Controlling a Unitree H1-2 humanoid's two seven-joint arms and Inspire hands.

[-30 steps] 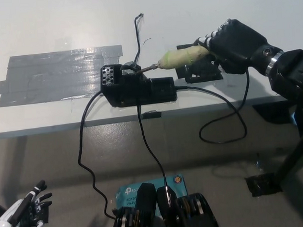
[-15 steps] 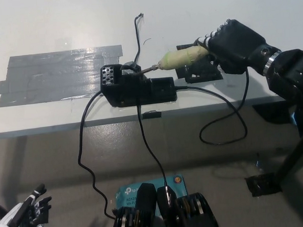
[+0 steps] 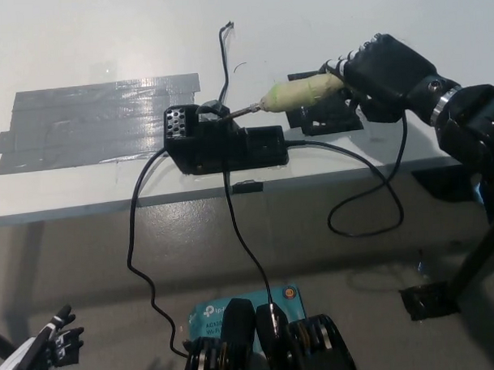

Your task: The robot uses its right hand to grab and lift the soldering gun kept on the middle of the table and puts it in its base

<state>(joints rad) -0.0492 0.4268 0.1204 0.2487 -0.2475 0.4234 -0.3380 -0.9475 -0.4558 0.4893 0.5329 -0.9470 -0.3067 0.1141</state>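
White table [image 3: 80, 45] holds the black base [image 3: 221, 145]; the right hand [image 3: 381, 67] grips the soldering gun [image 3: 296, 94] lying sideways, tip at the holder (left hand [image 3: 38, 359] rests low, fingers apart)

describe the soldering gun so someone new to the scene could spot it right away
Start at the white table and find the black box-shaped base near its front edge. Just right of it, the black right hand holds the soldering gun. It is the only pale yellow-green handle, its thin metal tip pointing left at the base.
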